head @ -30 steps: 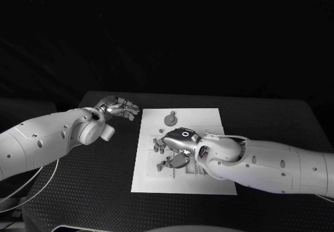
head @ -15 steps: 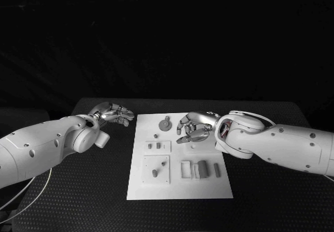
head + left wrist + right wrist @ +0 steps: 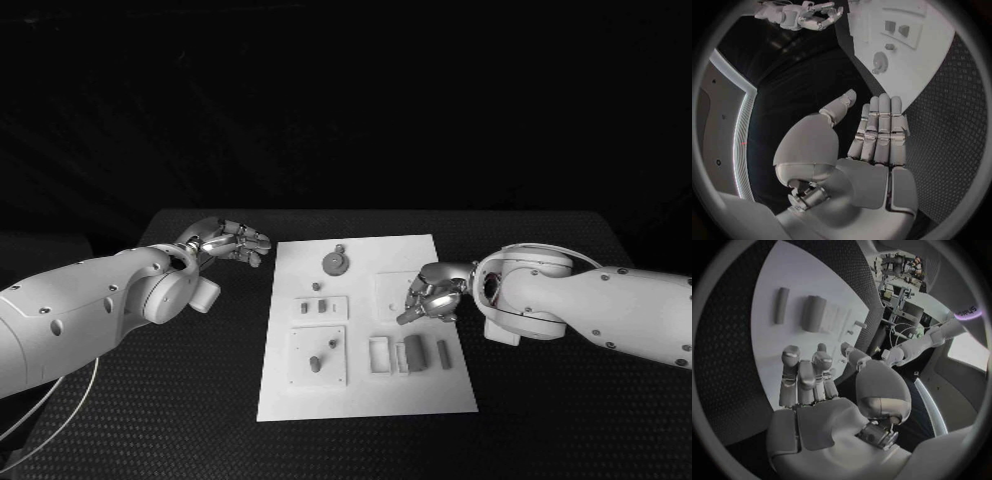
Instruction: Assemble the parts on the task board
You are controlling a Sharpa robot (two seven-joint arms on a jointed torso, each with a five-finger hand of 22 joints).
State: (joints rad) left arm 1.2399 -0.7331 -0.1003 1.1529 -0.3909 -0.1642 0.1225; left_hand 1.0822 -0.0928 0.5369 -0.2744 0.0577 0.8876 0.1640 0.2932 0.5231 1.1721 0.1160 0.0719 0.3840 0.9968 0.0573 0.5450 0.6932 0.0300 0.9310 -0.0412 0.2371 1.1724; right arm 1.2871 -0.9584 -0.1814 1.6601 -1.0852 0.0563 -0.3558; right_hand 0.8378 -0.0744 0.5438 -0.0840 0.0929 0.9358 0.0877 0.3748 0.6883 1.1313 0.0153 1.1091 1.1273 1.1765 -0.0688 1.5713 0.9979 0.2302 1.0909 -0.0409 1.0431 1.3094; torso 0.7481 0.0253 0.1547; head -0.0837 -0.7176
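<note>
Head view: the board (image 3: 369, 400) lies lengthwise away from the robot in the middle of the surface (image 3: 577, 400), between the two hands. The right hand (image 3: 433, 297) hovers over the board's right edge, fingers curled loosely, holding nothing that I can see. Just nearer the robot than it lie two bars (image 3: 415, 352), long axes running away from the robot. The left hand (image 3: 231, 240) hangs off the board's far left corner, fingers together, empty. A round part (image 3: 336, 262) sits at the far end, about midway between the hands. My guess: the right hand is nearer the bars.
</note>
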